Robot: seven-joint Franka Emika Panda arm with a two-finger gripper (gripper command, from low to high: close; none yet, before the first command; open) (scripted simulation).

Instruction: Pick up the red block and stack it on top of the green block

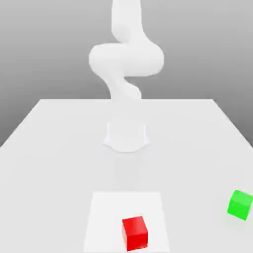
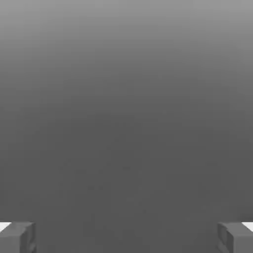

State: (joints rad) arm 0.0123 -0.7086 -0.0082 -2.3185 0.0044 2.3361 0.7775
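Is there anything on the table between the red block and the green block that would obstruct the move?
Nothing visible. The red block sits on a paler square patch; bare table separates it from the green block toward the exterior view's right.

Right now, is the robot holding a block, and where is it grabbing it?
Nothing is held. The gripper is open with nothing between its fingers. The red block and the green block sit apart on the table.
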